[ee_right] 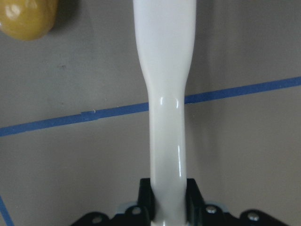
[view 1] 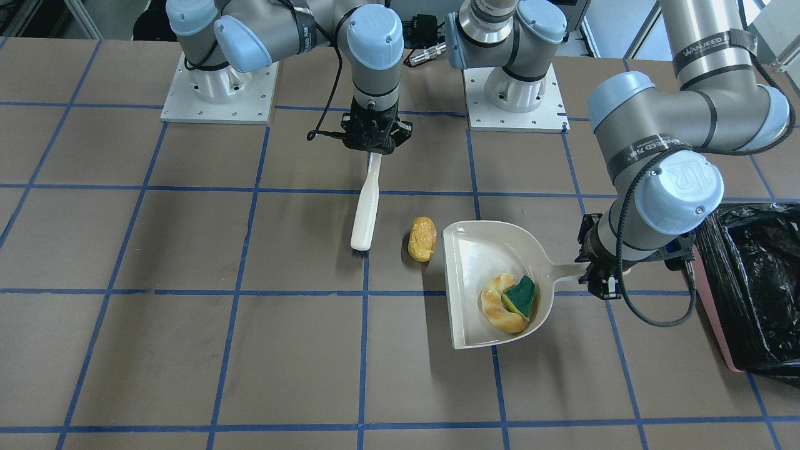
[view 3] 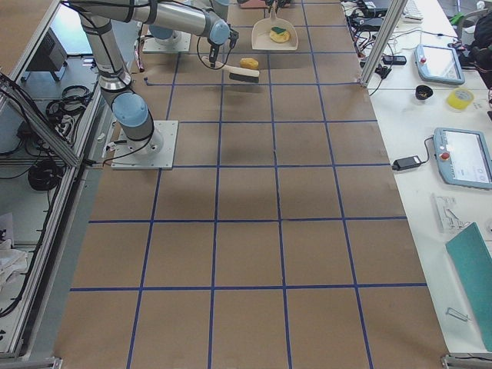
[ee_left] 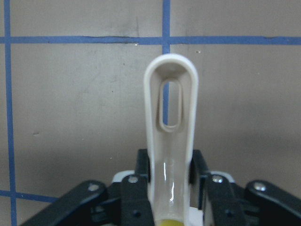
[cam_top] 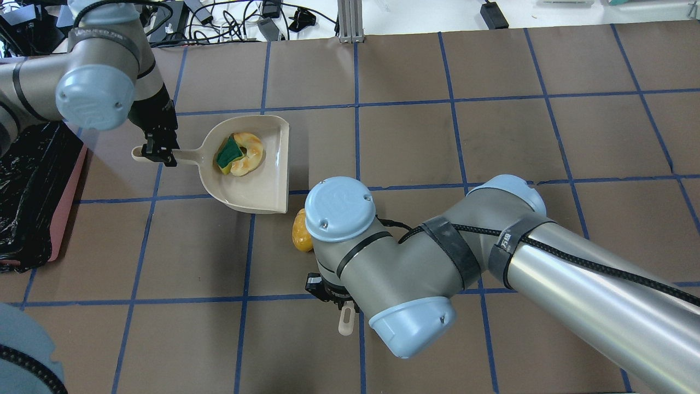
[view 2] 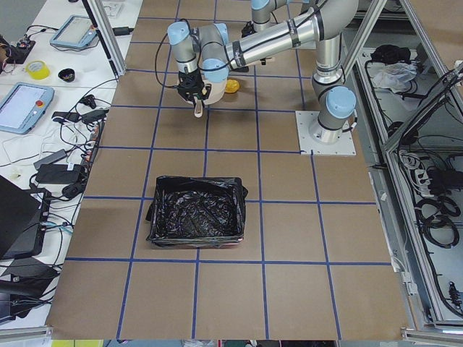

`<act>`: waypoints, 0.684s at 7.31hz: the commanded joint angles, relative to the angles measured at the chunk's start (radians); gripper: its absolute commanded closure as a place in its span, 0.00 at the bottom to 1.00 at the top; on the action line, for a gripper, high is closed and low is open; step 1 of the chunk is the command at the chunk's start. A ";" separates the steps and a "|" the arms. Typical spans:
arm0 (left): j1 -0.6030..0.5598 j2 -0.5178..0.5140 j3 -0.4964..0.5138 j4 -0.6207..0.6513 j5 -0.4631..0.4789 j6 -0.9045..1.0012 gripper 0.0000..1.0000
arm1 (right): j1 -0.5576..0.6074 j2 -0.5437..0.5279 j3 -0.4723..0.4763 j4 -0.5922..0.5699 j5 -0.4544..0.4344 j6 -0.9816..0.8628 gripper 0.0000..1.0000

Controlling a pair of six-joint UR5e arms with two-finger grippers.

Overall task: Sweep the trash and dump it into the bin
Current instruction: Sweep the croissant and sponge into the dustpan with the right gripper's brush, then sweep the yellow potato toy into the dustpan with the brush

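Observation:
The yellow-orange potato-like lump point(view 1: 422, 238) lies on the table just outside the open mouth of the beige dustpan point(view 1: 475, 256). The croissant piece point(view 1: 497, 306) and the green-and-yellow sponge piece point(view 1: 522, 295) lie inside the pan. My left gripper point(view 1: 603, 275) is shut on the dustpan's handle point(ee_left: 170, 108). My right gripper point(view 1: 373, 140) is shut on the white handle of a brush point(view 1: 366, 209). Its dark bristles hang above the table a short way from the lump, not touching it. The pink bin point(view 1: 759, 287) with its black bag stands beyond the left gripper.
Both arm bases point(view 1: 219, 94) stand on metal plates at the robot's side of the table. The right arm's elbow point(cam_top: 383, 262) hangs over the brush and hides part of the lump in the overhead view. Blue tape lines grid the brown tabletop.

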 commanded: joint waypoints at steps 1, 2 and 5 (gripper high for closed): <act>0.003 0.045 -0.161 0.121 0.070 -0.008 1.00 | 0.004 0.000 0.058 -0.100 0.009 0.006 1.00; 0.000 0.070 -0.210 0.133 0.091 -0.024 1.00 | 0.004 0.003 0.057 -0.101 0.007 0.028 1.00; -0.020 0.165 -0.385 0.196 0.137 -0.079 1.00 | 0.024 0.017 0.049 -0.110 0.007 0.040 1.00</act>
